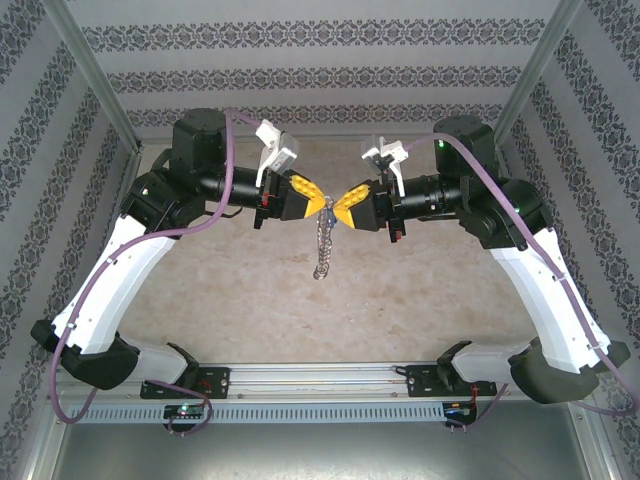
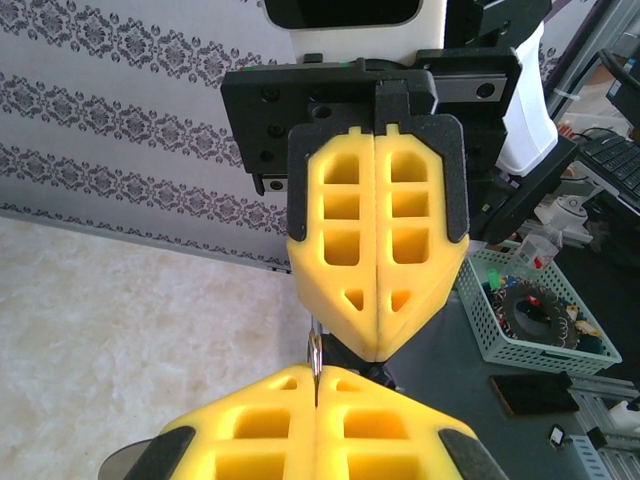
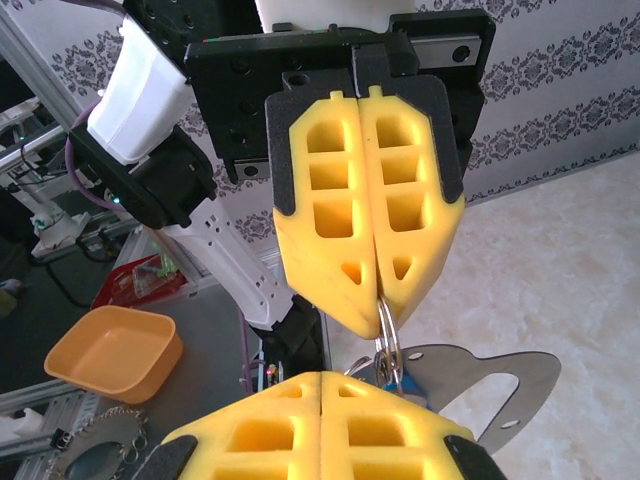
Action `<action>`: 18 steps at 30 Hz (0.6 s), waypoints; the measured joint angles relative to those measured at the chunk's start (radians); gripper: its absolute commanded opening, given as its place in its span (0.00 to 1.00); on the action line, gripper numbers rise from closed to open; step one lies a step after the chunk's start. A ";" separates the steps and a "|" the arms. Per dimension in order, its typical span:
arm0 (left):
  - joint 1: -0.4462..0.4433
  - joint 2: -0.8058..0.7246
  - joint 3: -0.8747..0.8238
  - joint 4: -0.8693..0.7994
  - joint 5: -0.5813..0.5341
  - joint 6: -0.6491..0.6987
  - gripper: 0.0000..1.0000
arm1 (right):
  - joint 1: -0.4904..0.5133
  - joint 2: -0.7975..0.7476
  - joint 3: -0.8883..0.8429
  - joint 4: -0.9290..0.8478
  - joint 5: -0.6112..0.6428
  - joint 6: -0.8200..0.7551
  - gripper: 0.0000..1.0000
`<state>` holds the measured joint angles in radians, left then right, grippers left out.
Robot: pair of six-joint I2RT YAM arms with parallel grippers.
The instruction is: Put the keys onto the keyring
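Note:
Both arms meet tip to tip above the middle of the table. My left gripper (image 1: 326, 207) (image 2: 317, 375) (image 3: 375, 310) is shut on the keyring (image 2: 314, 350) (image 3: 388, 325), pinching the thin metal loop at its fingertips. The rest of the keyring (image 1: 322, 245) hangs down from it as a grey string of metal pieces. My right gripper (image 1: 341, 205) (image 3: 322, 378) (image 2: 373, 350) is shut on the keyring too, with the metal loop showing between its fingertips. A bit of blue, the key's head (image 3: 405, 385), shows by the loop's lower end, mostly hidden behind my right finger.
The beige table top (image 1: 250, 300) lies well below both grippers, with patterned walls around it. Off the table are an orange bowl (image 3: 110, 350), a green mesh basket (image 2: 530, 310) and a dark phone (image 2: 530, 392). A grey metal plate (image 3: 480, 385) sits behind the loop.

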<state>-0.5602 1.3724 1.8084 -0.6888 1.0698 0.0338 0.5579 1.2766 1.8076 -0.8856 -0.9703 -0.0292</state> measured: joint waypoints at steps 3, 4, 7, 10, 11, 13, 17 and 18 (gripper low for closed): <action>0.004 0.000 0.000 0.006 0.003 -0.009 0.00 | -0.005 0.003 0.000 -0.001 0.002 -0.001 0.00; 0.005 0.000 0.000 0.009 0.003 -0.011 0.00 | -0.006 0.005 0.000 -0.002 0.004 -0.002 0.00; 0.011 0.000 0.000 0.019 0.004 -0.016 0.00 | -0.012 0.005 -0.001 -0.003 0.012 -0.003 0.00; 0.013 0.000 0.000 0.026 0.004 -0.018 0.00 | -0.019 -0.002 -0.013 0.000 0.017 -0.002 0.28; 0.013 0.000 0.000 0.029 0.005 -0.018 0.00 | -0.020 -0.008 -0.024 0.004 0.023 0.005 0.35; 0.013 0.000 0.000 0.031 0.008 -0.021 0.00 | -0.027 -0.023 -0.047 0.019 0.034 0.008 0.41; 0.013 0.000 0.000 0.035 0.018 -0.024 0.00 | -0.054 -0.042 -0.068 0.053 0.039 0.026 0.45; 0.014 0.000 0.000 0.036 0.020 -0.025 0.00 | -0.059 -0.042 -0.068 0.062 0.039 0.030 0.46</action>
<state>-0.5465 1.3724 1.8084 -0.6525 1.0897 0.0090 0.4988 1.2350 1.7401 -0.8234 -0.9314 0.0010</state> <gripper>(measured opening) 0.043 0.446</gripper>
